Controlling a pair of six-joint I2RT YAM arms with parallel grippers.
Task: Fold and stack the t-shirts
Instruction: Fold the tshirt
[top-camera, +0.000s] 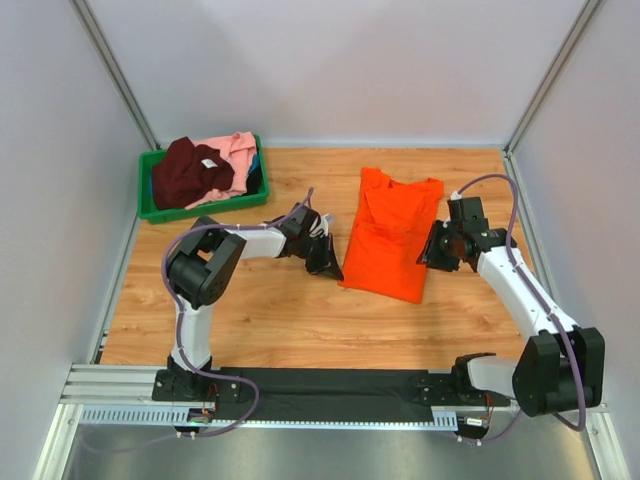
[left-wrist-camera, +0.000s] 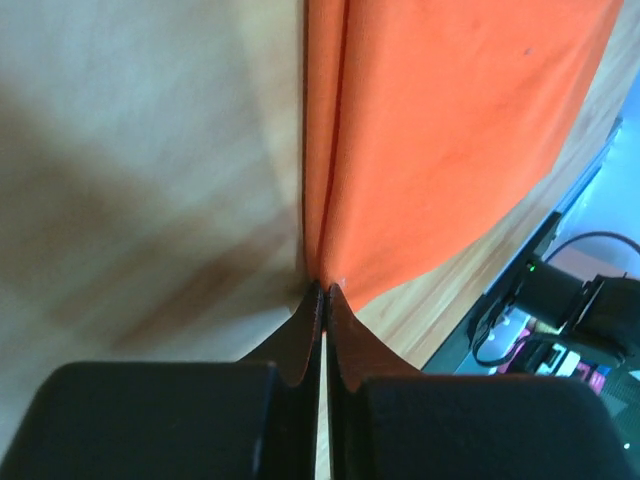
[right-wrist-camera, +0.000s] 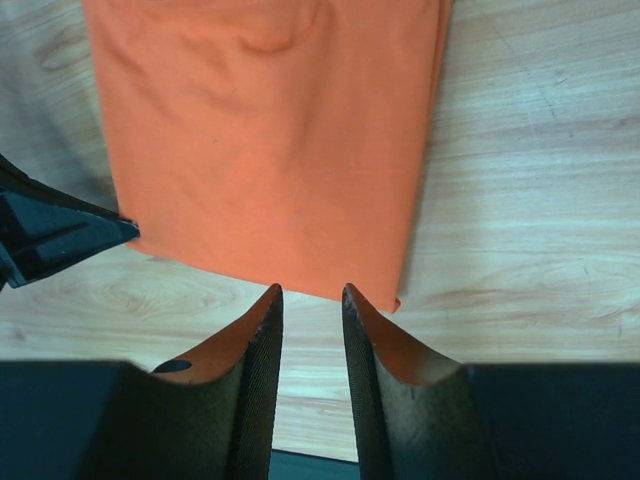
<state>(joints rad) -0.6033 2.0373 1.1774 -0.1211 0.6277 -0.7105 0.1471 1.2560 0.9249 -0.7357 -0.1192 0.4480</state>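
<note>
Orange t-shirt (top-camera: 388, 240) is laid flat on the table (top-camera: 280, 310), right of centre, folded lengthwise into a long strip, collar end toward the far side. Dark maroon t-shirt (top-camera: 188, 172) and light pink t-shirt (top-camera: 236, 150) are bunched together in a green bin (top-camera: 205, 212) at the far left corner, well apart from the orange one; a white label is seen on the maroon.

Left end effector (left-wrist-camera: 322, 292) is positioned at the orange shirt's left edge near its near corner. Its jaws are pressed fully together, tips touching the cloth edge; whether any fabric is pinched cannot be told. Right end effector (right-wrist-camera: 310, 295) is positioned at the shirt's right edge, jaws parted a little, nothing between them, tips well above the cloth.
</note>
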